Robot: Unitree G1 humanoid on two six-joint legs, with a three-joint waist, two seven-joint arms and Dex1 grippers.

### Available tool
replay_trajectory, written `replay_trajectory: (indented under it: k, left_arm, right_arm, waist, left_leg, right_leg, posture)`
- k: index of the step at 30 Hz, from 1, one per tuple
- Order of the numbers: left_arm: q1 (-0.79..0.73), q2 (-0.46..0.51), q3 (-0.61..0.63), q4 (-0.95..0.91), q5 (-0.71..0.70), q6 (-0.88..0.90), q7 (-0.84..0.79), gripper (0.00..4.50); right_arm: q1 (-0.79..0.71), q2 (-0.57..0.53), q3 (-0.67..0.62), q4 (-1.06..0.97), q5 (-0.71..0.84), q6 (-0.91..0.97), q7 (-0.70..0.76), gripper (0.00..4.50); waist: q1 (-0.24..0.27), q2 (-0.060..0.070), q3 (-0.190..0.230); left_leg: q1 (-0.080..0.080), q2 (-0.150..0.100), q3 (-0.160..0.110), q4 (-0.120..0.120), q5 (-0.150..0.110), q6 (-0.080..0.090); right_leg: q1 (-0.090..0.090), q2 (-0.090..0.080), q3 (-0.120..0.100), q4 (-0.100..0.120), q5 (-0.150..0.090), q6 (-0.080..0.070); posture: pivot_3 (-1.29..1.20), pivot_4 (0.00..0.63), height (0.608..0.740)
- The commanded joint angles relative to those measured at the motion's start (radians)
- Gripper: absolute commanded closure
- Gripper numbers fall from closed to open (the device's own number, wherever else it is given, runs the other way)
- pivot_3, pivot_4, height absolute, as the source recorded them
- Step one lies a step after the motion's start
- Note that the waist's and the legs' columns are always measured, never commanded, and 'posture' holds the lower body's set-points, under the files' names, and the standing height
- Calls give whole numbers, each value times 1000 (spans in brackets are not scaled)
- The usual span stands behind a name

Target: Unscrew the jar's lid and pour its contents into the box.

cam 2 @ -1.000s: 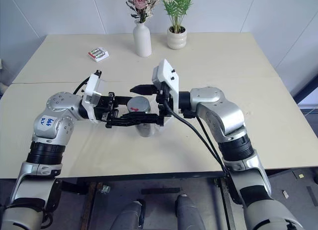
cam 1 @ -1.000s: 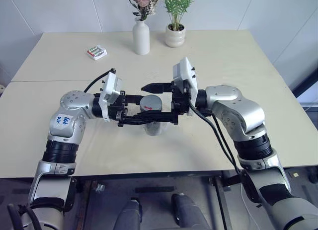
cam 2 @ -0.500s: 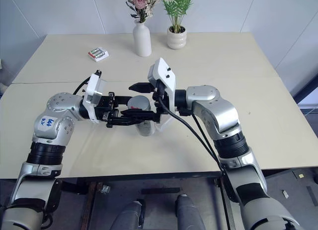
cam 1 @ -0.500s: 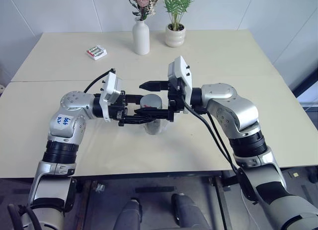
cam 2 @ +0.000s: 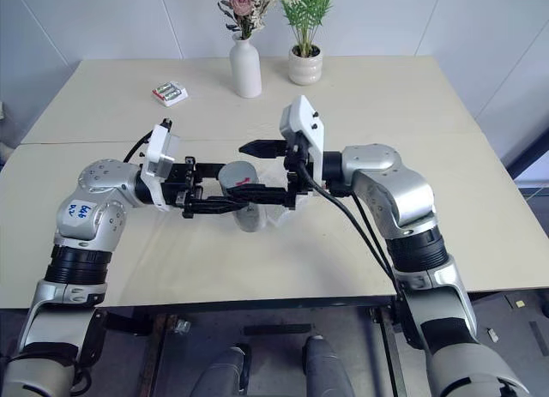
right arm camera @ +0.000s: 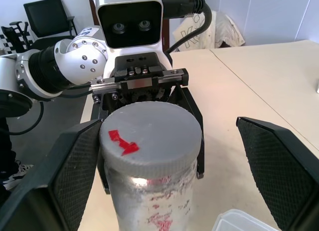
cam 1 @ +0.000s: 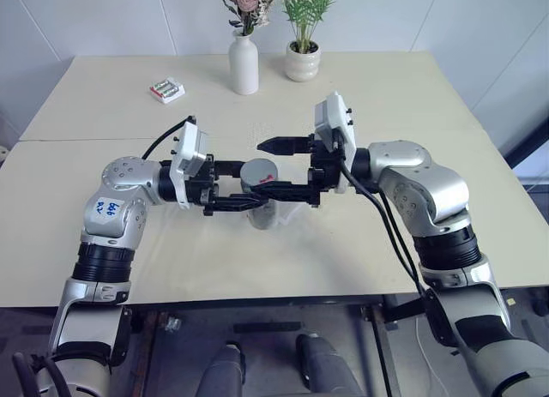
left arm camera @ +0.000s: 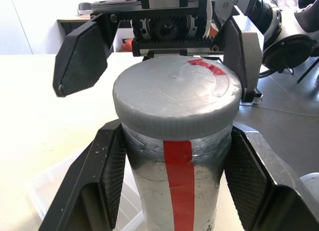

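While the left gripper (cam 1: 230, 191) squeezed the jar (cam 1: 260, 210) above the table (cam 1: 386, 97), the right gripper (cam 1: 276, 167) stayed wide open around the lid (left arm camera: 174, 94), one finger touching it.

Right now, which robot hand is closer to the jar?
Left. The left gripper is shut on the jar, a finger on each side below the lid. The right gripper is open, its fingers spread either side of the lid, one against it.
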Motion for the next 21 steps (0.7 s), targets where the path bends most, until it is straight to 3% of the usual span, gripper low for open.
replay_trajectory:
  k: [1, 16, 21]
  left_arm:
    - [10, 14, 11, -42, -18, -1, -15, 2040]
    - [21, 19, 19, -53, -19, 7, -14, 2040]
    - [25, 23, 22, -57, -19, 11, -12, 2040]
  right_arm:
    - [1, -43, -74, -11, 16, -5, -7, 25]
    - [66, -173, -159, 27, 35, 2, 16, 25]
    - [61, -130, -163, -75, 109, 58, -16, 25]
  waist:
    - [0, 0, 0]
    - [2, 0, 0]
    - [-1, 0, 0]
  left_leg:
    - [0, 0, 0, 0, 0, 0]
    - [0, 0, 1, 0, 0, 0]
    - [0, 0, 1, 0, 0, 0]
  right_leg:
    - [0, 0, 0, 0, 0, 0]
    - [0, 0, 1, 0, 0, 0]
    - [0, 0, 1, 0, 0, 0]
  posture:
    - [0, 150, 740]
    - [0, 150, 740]
    - [0, 150, 740]
